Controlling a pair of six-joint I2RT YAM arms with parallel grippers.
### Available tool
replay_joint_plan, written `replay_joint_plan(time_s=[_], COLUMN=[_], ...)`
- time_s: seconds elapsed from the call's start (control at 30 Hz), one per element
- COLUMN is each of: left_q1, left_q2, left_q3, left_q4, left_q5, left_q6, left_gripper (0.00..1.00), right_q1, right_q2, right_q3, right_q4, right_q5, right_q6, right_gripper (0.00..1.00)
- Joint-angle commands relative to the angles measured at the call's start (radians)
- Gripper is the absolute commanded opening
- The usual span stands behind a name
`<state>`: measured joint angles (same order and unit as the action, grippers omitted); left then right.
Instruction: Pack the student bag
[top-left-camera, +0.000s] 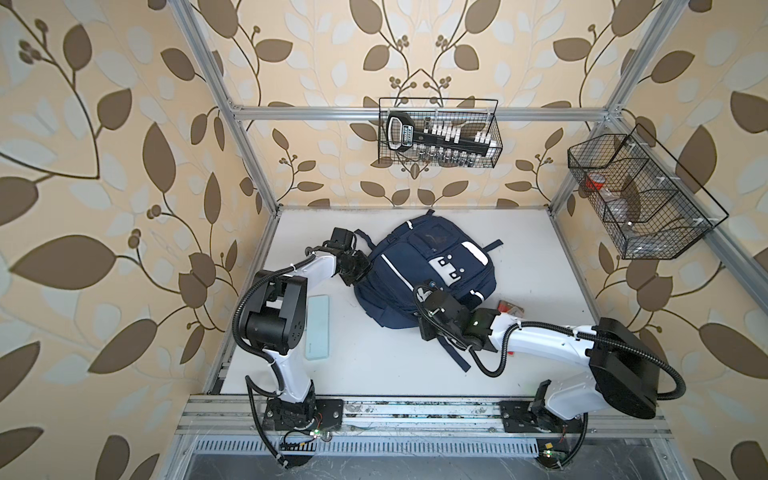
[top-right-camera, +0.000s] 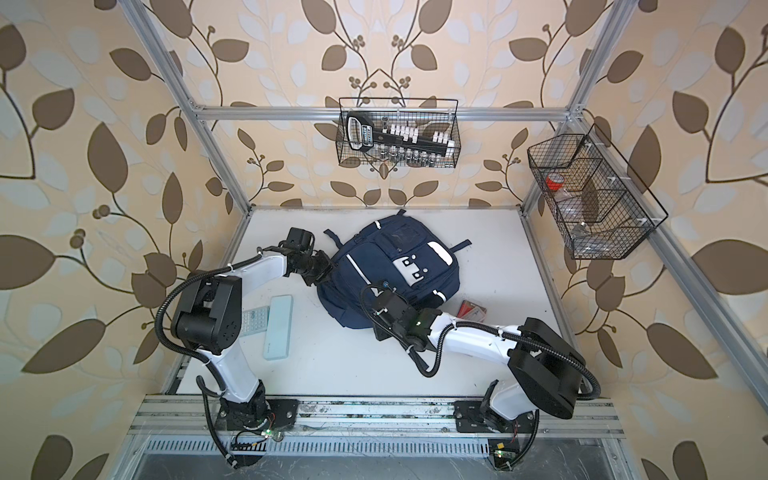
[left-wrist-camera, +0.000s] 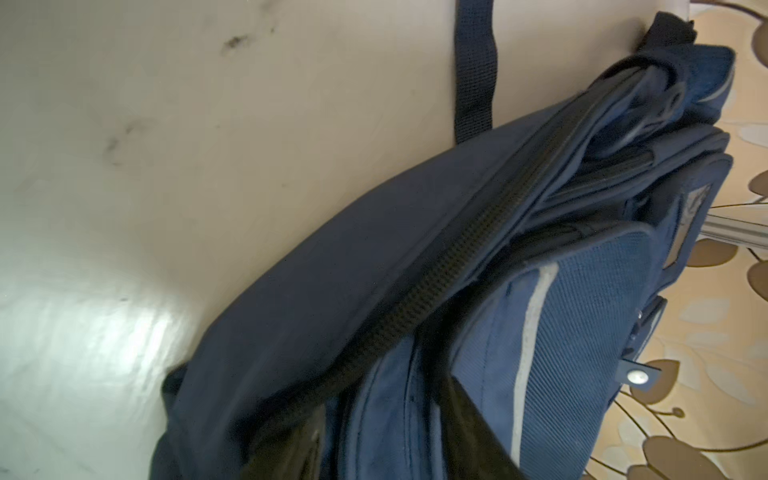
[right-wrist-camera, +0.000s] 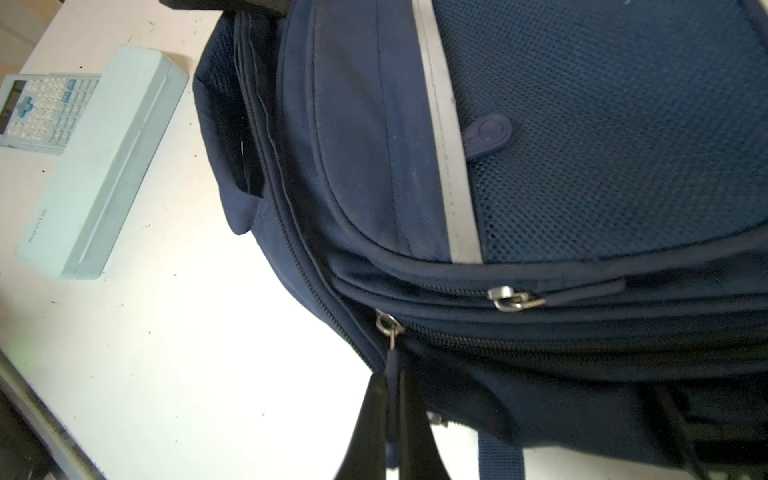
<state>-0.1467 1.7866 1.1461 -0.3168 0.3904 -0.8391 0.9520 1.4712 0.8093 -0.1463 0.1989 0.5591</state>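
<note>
Overhead, in both top views, the student bag (top-left-camera: 409, 257) lies flat on the white surface (top-left-camera: 374, 365), towards the far middle, front pockets up. The left claw (top-left-camera: 354, 269) sits against the bag's left edge; the right claw (top-left-camera: 423, 291) sits at its near edge. A pale green pencil case (top-left-camera: 318, 326) and a calculator (top-right-camera: 254, 321) lie unpacked on the near left, touching each other. From the left wrist, two blurred dark fingers (left-wrist-camera: 478, 428) stand partly apart astride the bag's main zip (left-wrist-camera: 436, 282), with no clear pinch on the cloth. From the right wrist, the right claw is closed narrow on a dark zip pull (right-wrist-camera: 392, 361) that hangs from a metal slider (right-wrist-camera: 386, 323). Likely trouble: with the left claw not gripping, a tug on the pull may drag the whole bag across the surface instead of running the zip, perhaps shoving it into the pencil case. The thin pull could also slip from the narrow pinch, or the slider could jam on the folded cloth beside the zip track.
</note>
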Motion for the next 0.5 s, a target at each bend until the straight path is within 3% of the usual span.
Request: replay_joint_plan(time_s=[0.0, 0.17, 0.4, 0.47], left_q1=[0.083, 0.112, 0.13, 0.129], left_q2=[-0.074, -0.041, -0.064, -0.054], left_q3=[-0.004, 0.057, 0.032, 0.011], left_q4=[-0.058, -0.112, -0.098, -0.048], left_q5=[-0.05, -0.055, -0.088, -0.04], left_q6=[0.013, 0.058, 0.08, 0.079], left_gripper=[0.55, 0.58, 0.59, 0.58], right_q1=[0.011, 0.017, 0.019, 0.019], right_q2=[0.006, 0.0, -0.006, -0.006], right_q3=[0.018, 0.01, 0.014, 0.019], right_q4=[-0.024, -0.023, -0.033, -0.032], right_q5=[0.022, 0.025, 0.023, 0.02], right_q6=[0.031, 0.039, 0.038, 0.036], right_gripper=[0.0, 0.0, 0.0, 0.0])
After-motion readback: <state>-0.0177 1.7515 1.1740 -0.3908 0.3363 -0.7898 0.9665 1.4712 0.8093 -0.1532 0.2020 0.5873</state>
